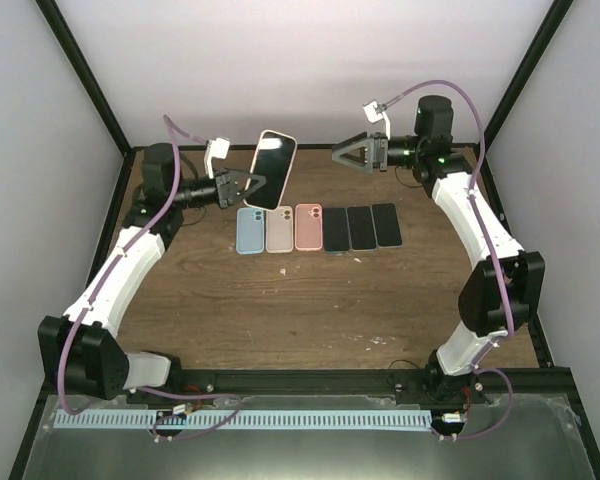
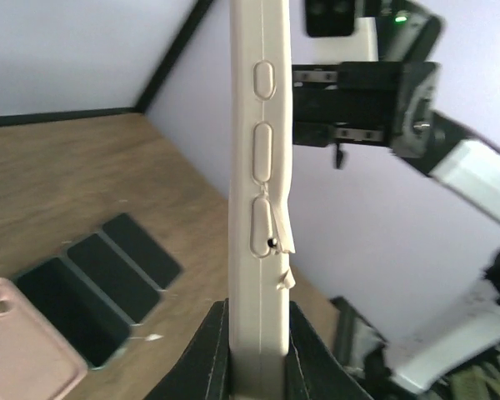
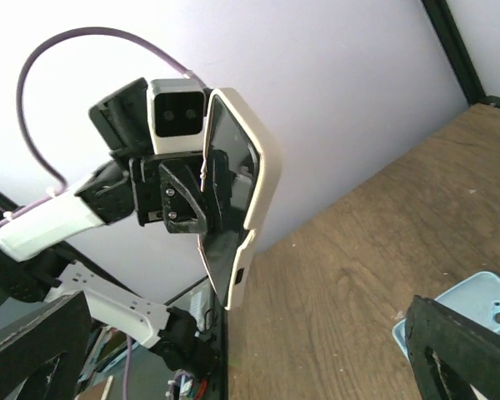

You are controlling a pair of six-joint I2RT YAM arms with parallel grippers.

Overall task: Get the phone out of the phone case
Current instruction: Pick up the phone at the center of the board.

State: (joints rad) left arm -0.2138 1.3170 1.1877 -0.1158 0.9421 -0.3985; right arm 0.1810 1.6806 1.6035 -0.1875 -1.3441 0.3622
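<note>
A phone [image 1: 271,167] with a dark screen sits inside a cream phone case [image 1: 291,152], raised upright above the back of the table. My left gripper [image 1: 252,184] is shut on its lower end. In the left wrist view the case [image 2: 262,167] is edge-on between the jaws [image 2: 258,350], with a small tear beside its lowest side button. My right gripper [image 1: 338,153] hangs open to the right of the phone, apart from it. The right wrist view has the cased phone [image 3: 262,183] ahead between my wide-open right fingers [image 3: 462,350].
On the wooden table [image 1: 310,310] lies a row: a blue case [image 1: 250,230], a beige case [image 1: 279,229], a pink case [image 1: 308,226] and three bare black phones [image 1: 361,227]. Black frame posts and pale walls enclose the table.
</note>
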